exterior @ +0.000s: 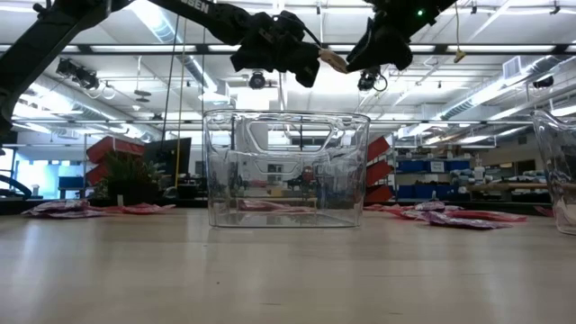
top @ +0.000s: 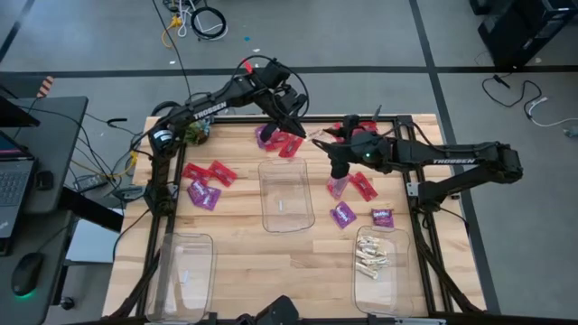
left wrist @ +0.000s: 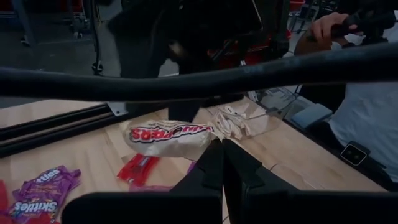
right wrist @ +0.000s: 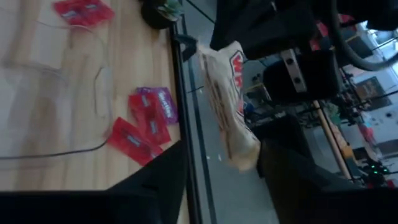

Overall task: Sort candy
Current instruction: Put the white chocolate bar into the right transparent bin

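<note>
A whitish-cream wrapped candy with red lettering (left wrist: 168, 137) hangs in the air between my two grippers, above the far end of the middle clear bin (top: 286, 194). My left gripper (top: 305, 134) is shut on it. My right gripper (right wrist: 224, 174) is open, with its fingers on either side of the candy's free end (right wrist: 244, 152); whether they touch it, I cannot tell. Red packets (top: 208, 171) and purple packets (top: 203, 194) lie flat on the table. More cream pieces lie in the right bin (top: 379, 266). My left gripper pinches the cream candy by one end (left wrist: 208, 144) between its two fingers, coming level from the table's left. The candy is lifted clear of the table and sticks out from the fingertips toward the right gripper (exterior: 360, 56).
A third clear bin (top: 185, 275) stands at the near left. More red and purple packets lie at the far middle (top: 280, 140) and right of the middle bin (top: 343, 215). A small plant (top: 194, 133) sits at the far left edge. A person's hand (left wrist: 329, 25) shows beyond the table.
</note>
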{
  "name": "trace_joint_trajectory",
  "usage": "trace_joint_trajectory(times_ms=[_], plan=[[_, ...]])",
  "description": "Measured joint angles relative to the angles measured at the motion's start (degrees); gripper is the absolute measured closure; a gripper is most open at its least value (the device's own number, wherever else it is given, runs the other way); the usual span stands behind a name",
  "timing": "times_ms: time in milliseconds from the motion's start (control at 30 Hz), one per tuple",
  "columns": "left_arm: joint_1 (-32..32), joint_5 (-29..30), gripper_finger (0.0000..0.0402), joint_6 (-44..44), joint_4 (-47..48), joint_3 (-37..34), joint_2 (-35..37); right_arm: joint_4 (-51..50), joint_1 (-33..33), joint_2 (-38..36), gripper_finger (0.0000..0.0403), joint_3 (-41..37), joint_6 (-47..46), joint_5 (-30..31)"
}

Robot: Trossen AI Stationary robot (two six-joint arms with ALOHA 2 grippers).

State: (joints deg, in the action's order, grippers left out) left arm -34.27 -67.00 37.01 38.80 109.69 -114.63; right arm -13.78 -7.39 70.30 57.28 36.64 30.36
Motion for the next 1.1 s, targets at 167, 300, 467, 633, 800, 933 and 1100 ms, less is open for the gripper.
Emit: trace_joint_trajectory(times_ms=[167,300,467,633,800,933,1100], plan=[[1.06,-0.13,0.0401,-0.39,-0.17,0.0,0.0,1.33,-1.6,1.08,0.0171,-0.02,1.57,0.35],[1.38,-0.2,0.0401,-1.33,-0.36,0.02,0.0,1.78,-1.75,1.27,0.0195,-0.02,2.54,1.12],[1.35,-0.2,0.0401,-1.59,-0.38,0.02,0.0,1.57,-1.21,1.27,0.0297,-0.02,3.41,1.56],[1.34,-0.2,0.0401,-1.68,-0.38,0.02,0.0,1.51,-0.88,1.27,0.0391,-0.02,4.05,1.58],[1.29,1.44,0.0393,-6.06,-2.41,0.03,0.0,1.04,-0.85,1.27,0.0399,-0.02,3.85,1.69],[1.15,3.89,0.036,-7.56,-3.38,0.04,0.16,-0.35,-0.52,0.85,0.04,-0.02,2.25,2.3],[0.37,6.02,0.0309,-7.45,-3.33,0.05,1.82,-3.7,0.99,-1.14,0.0402,-0.02,-2.01,2.93]])
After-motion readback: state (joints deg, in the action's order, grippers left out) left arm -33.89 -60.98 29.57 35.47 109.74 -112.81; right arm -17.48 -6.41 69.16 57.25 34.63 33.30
